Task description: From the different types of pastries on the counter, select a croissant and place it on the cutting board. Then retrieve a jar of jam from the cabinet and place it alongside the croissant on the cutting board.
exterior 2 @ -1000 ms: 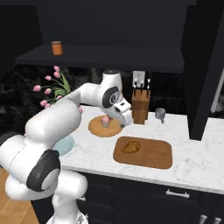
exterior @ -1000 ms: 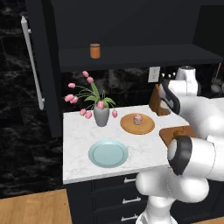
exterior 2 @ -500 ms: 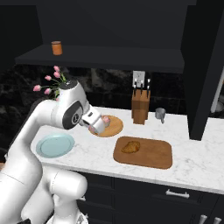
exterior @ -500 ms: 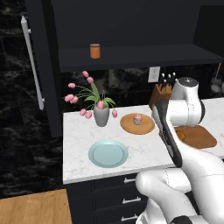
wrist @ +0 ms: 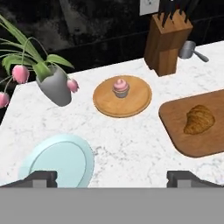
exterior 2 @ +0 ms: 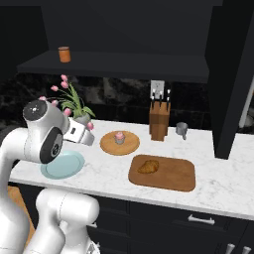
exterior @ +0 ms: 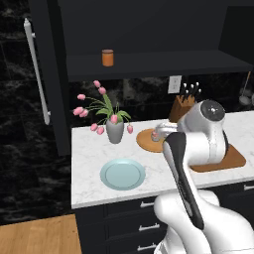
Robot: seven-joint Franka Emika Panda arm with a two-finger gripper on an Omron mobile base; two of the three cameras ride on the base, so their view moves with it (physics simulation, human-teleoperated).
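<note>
A dark, nearly black kitchen wall with a veined black backsplash backs the scene, and the cabinet (exterior 2: pixel 124 30) hangs open above it, its long pale bar handle (exterior: pixel 37 69) standing on the door at the left. On the cabinet's inner shelf, toward its left end, stands the jar of jam (exterior: pixel 107 57), upright and alone. Below runs the counter (exterior 2: pixel 218 176), white marble-look stone over dark drawers with silver handles, with a strip of wooden floor (exterior: pixel 39 235) at its left foot. The cutting board (exterior 2: pixel 171 174) lies flat on the counter's right part, and the croissant (exterior 2: pixel 149 166) rests on the board's left half. Just left of the board sits a round light-wood tray (wrist: pixel 109 105) carrying the pink-frosted cupcake (wrist: pixel 121 87) at its middle. A light blue plate (exterior: pixel 122 174) lies near the front edge, and a grey vase of pink tulips (exterior: pixel 114 131) stands behind it. A wooden knife block (exterior 2: pixel 159 120) stands against the wall with a small grey cup (exterior 2: pixel 182 129) beside it. The gripper (wrist: pixel 113 178) hangs above the counter's front edge, its fingers spread wide apart and holding nothing.
</note>
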